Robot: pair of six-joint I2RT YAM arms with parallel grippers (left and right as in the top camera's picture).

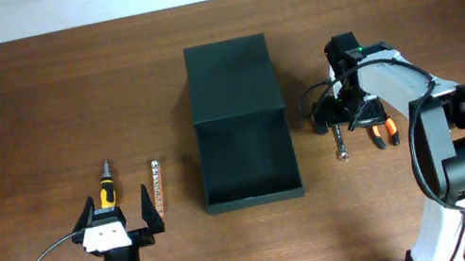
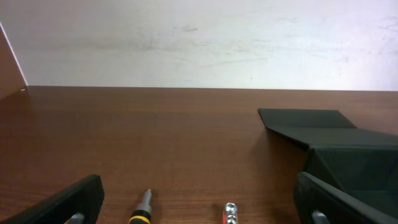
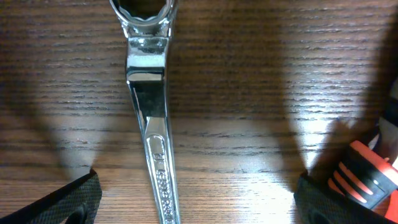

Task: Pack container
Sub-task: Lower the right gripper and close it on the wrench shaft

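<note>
The container (image 1: 241, 121) is a dark greenish-black box in the table's middle, its flap lid open toward the back; it also shows in the left wrist view (image 2: 348, 152). My right gripper (image 1: 346, 120) is open just right of the box, low over a silver wrench (image 1: 340, 144), whose handle (image 3: 155, 124) lies between the fingers (image 3: 196, 202). Orange-handled pliers (image 1: 388, 130) lie beside it and show at the right wrist view's edge (image 3: 367, 177). My left gripper (image 1: 119, 218) is open at the front left, in front of a yellow-black screwdriver (image 1: 106, 188) and a socket strip (image 1: 157, 184).
The screwdriver tip (image 2: 144, 208) and the strip's end (image 2: 230, 213) lie between the left fingers (image 2: 199, 208) in the left wrist view. A pale wall runs along the table's far edge (image 2: 186, 87). The right arm's base stands at the front right (image 1: 458, 158).
</note>
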